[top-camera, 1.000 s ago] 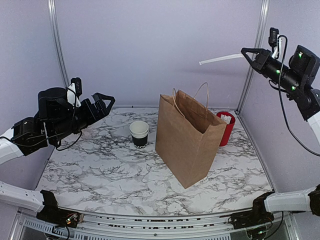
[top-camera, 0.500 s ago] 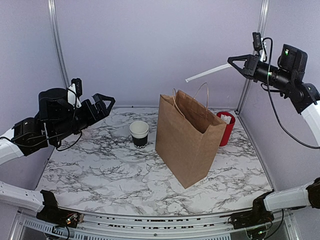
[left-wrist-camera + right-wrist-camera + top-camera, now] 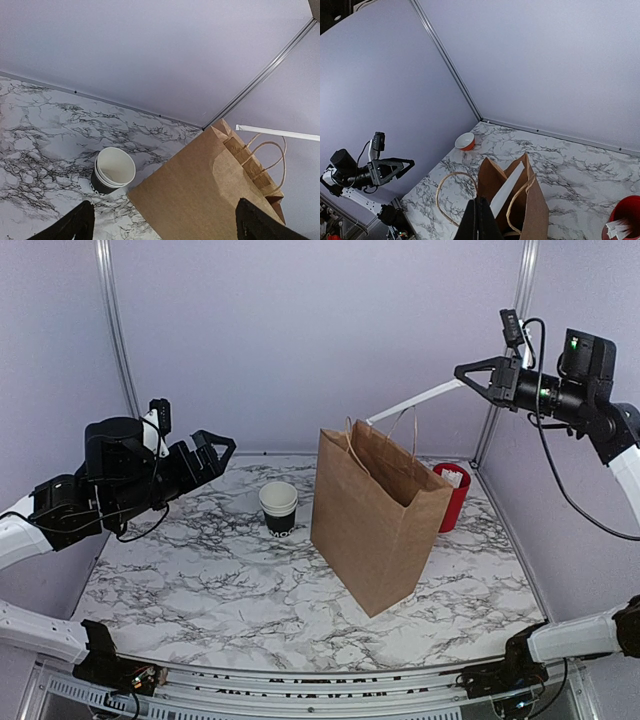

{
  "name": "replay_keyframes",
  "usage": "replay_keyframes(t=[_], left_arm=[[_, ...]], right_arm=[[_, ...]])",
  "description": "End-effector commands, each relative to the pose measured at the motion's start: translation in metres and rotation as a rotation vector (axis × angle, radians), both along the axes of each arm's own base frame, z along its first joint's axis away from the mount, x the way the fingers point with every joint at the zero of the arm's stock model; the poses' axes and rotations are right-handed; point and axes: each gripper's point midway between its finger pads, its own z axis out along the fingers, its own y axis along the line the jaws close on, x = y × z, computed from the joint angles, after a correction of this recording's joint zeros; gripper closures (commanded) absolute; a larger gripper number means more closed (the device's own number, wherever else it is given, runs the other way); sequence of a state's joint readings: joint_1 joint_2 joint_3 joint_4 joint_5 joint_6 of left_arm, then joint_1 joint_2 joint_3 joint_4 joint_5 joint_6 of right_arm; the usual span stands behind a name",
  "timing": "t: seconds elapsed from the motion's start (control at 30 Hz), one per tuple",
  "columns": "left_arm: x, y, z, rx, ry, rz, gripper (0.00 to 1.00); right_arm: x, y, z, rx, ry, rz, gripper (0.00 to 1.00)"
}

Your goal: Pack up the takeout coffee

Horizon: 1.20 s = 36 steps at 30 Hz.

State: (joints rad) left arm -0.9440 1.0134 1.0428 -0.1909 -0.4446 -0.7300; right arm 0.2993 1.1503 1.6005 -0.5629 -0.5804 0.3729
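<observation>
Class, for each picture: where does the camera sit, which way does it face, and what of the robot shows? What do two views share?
Top view: above and behind the arms, facing the table; both arms show, left pincer open, right pincer shut on a straw.
Left wrist: faces across the table at cup and bag; its two fingertips show.
Right wrist: high up, looks down at the open bag; its shut pincer shows.
Shared: both wrists see bag and straw.

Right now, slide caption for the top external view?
Right gripper holds a white straw pointed at the open paper bag; left gripper hovers open left of the black cups.
</observation>
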Motion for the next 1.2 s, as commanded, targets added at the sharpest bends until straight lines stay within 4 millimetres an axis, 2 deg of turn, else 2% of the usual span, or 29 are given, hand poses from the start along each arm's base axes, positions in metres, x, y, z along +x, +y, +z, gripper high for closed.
replay_keyframes(t=[0.0, 0.27, 0.4, 0.5, 0.57, 0.6, 0.73, 0.9, 1.0, 1.07, 1.17], left_arm=[[0.001, 0.0, 0.008, -0.023, -0.016, 0.0, 0.01], [0.002, 0.001, 0.006, -0.025, -0.01, 0.002, 0.01], [0.002, 0.0, 0.006, -0.026, -0.01, -0.001, 0.01], [0.002, 0.001, 0.006, -0.027, -0.009, -0.001, 0.01], [0.001, 0.001, 0.006, -0.028, -0.009, -0.001, 0.01], [0.001, 0.002, 0.006, -0.028, -0.01, 0.001, 0.01], [0.0, 0.004, 0.007, -0.032, -0.014, 0.004, 0.01], [-0.001, 0.007, 0.007, -0.035, -0.017, 0.008, 0.01], [-0.001, 0.007, 0.007, -0.036, -0.016, 0.008, 0.01], [-0.001, 0.007, 0.007, -0.037, -0.015, 0.007, 0.01], [-0.001, 0.007, 0.007, -0.037, -0.014, 0.005, 0.01]], right_arm=[[-0.016, 0.008, 0.01, -0.016, -0.014, 0.072, 1.0], [-0.018, 0.008, 0.001, -0.047, 0.012, 0.078, 1.0], [-0.017, 0.016, -0.011, -0.078, 0.039, 0.094, 1.0], [-0.019, 0.034, -0.021, -0.126, 0.055, 0.116, 0.98], [-0.02, 0.043, -0.026, -0.161, 0.061, 0.119, 0.93], [-0.02, 0.046, -0.028, -0.175, 0.063, 0.115, 0.87], [-0.015, 0.047, -0.031, -0.204, 0.062, 0.083, 0.75], [-0.011, 0.042, -0.028, -0.211, 0.052, 0.042, 0.7], [-0.007, 0.035, -0.027, -0.217, 0.043, -0.002, 0.61], [-0.004, 0.029, -0.028, -0.226, 0.038, -0.046, 0.54], [0.0, 0.016, -0.027, -0.236, 0.027, -0.125, 0.37]])
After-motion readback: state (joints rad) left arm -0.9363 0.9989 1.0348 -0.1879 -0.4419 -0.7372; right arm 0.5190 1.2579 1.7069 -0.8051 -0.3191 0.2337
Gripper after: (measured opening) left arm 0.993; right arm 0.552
